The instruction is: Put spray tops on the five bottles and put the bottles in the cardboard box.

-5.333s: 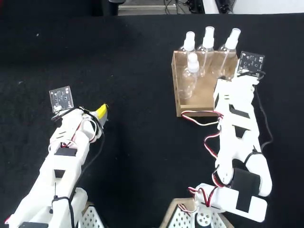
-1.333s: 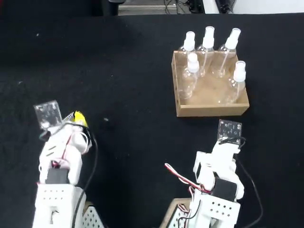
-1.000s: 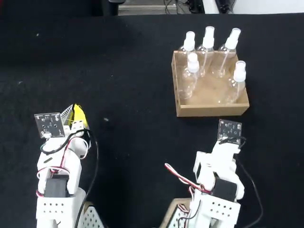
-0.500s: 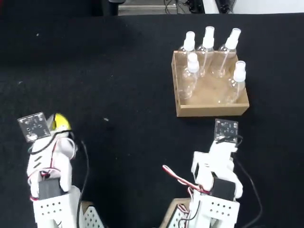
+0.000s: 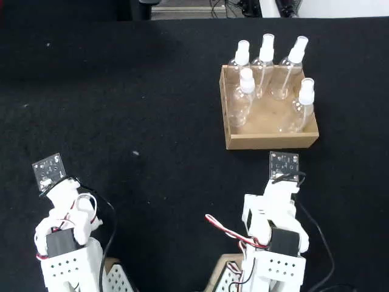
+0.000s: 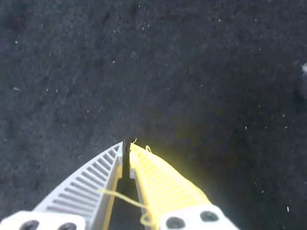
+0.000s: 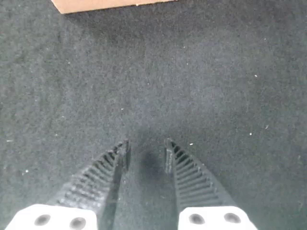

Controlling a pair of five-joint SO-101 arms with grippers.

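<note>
Black cloth covers the desk [image 5: 152,91]. All five bottles [image 5: 242,103] wear spray tops [image 5: 246,76] and stand inside the cardboard box [image 5: 270,142], so the task looks finished. The left gripper [image 6: 127,149] has its fingers pressed together and the right gripper [image 7: 146,151] has them narrowly apart. Both are empty, and only parking seems left.

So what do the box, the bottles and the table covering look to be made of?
Cardboard box: brown, matte, flat thin walls, likely cardboard or thin fibreboard. Bottles: clear, glossy, the box floor shows through them; probably plastic, though glass cannot be ruled out. Spray tops: opaque white, likely plastic. Table covering: black, matte, speckled with lint, seemingly felt or short-pile fabric.
</note>
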